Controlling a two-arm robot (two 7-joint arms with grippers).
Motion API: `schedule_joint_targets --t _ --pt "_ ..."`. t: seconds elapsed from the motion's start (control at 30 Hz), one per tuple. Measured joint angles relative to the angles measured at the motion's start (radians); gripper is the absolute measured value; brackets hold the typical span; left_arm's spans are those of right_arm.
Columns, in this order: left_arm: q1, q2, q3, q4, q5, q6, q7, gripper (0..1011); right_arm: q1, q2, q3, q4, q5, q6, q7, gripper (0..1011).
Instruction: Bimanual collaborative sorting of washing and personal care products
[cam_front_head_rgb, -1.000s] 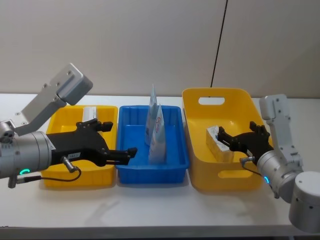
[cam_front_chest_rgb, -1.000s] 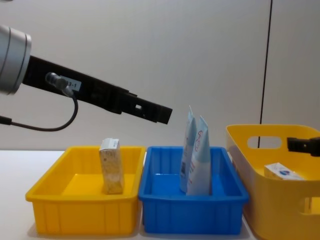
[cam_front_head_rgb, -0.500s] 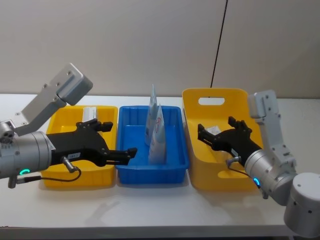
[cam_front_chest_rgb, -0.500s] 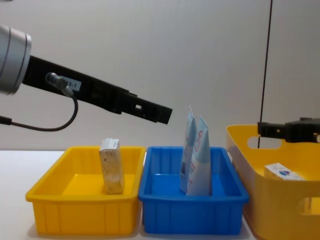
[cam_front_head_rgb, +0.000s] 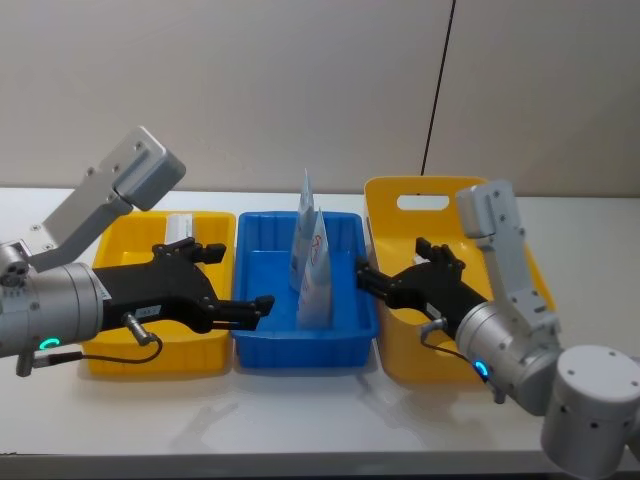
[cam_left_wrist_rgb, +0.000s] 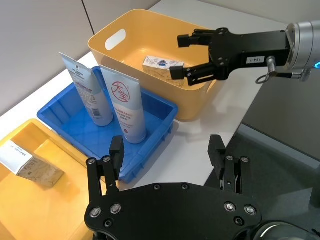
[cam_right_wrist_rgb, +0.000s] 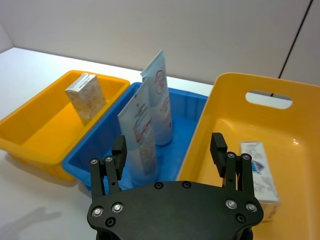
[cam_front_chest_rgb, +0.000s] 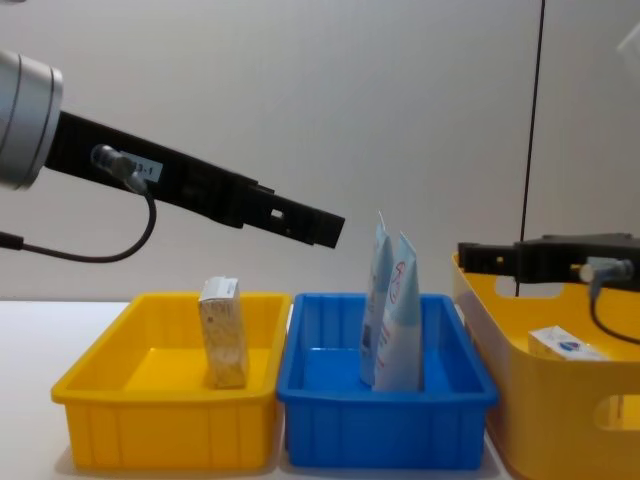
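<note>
The right claw (cam_left_wrist_rgb: 179, 56) has moved to the left. A moment ago it was over the middle of the big yellow bin (cam_front_head_rgb: 430, 186). Now it hangs over that bin's left edge, close to the blue bin (cam_front_head_rgb: 300, 350). Its fingers are spread wide and hold nothing.

The left claw (cam_left_wrist_rgb: 166, 150) has not moved. It hangs over the spot where the small yellow bin (cam_front_head_rgb: 150, 358) meets the blue bin. It is spread wide and empty too.

Two pale-blue tubes (cam_front_head_rgb: 313, 268) stand side by side in the blue bin, caps down and flat ends pointing up. One leaf-patterned pack (cam_front_chest_rgb: 224, 335) stands on its end in the small yellow bin, leaning a little. A second pack (cam_right_wrist_rgb: 262, 177) lies flat on the floor of the big yellow bin.
</note>
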Motion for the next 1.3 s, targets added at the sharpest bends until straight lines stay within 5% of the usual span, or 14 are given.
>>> schedule_joint_targets --t 0.7,1.3 --pt "0.000 0.000 0.000 0.000 0.000 0.000 0.000 1001 0.066 -0.070 -0.084 0.087 -0.065 0.029 0.003 1003" --pt "0.000 0.000 0.000 0.000 0.000 0.000 0.000 1001 0.127 -0.131 -0.151 0.210 -0.163 -0.017 -0.035 1003"
